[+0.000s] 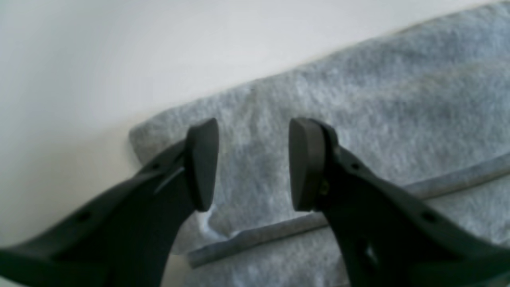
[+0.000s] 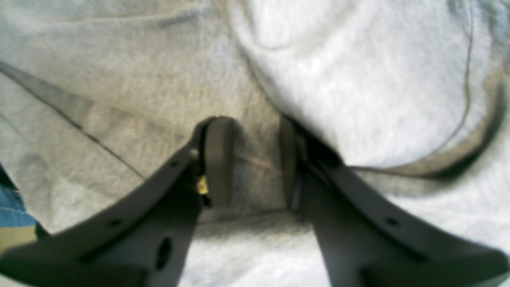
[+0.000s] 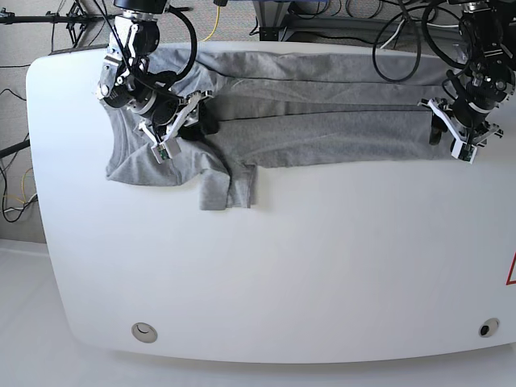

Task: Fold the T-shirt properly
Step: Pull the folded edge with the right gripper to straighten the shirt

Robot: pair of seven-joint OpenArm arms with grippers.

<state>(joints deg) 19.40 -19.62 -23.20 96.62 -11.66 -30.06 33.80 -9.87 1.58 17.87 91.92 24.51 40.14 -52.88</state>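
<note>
The heather-grey T-shirt [image 3: 322, 137] lies across the far half of the white table [image 3: 282, 266], folded lengthwise into a long band, plain side up. A sleeve [image 3: 230, 189] sticks out toward the front at its left part. My left gripper [image 3: 453, 137] is at the band's right end. In the left wrist view it [image 1: 253, 163] stands open just above the shirt's folded corner [image 1: 159, 131], nothing between its pads. My right gripper [image 3: 184, 122] is over the bunched left part. In the right wrist view it [image 2: 251, 159] is open, pads apart over the cloth [image 2: 139, 103] beside a curved hem [image 2: 458, 155].
Cables and stands [image 3: 282, 12] run behind the table's far edge. Two round holes [image 3: 143, 330] [image 3: 486, 328] sit near the front edge. A red mark [image 3: 512, 270] shows at the right edge. Something blue [image 2: 12, 207] shows at the left edge of the right wrist view.
</note>
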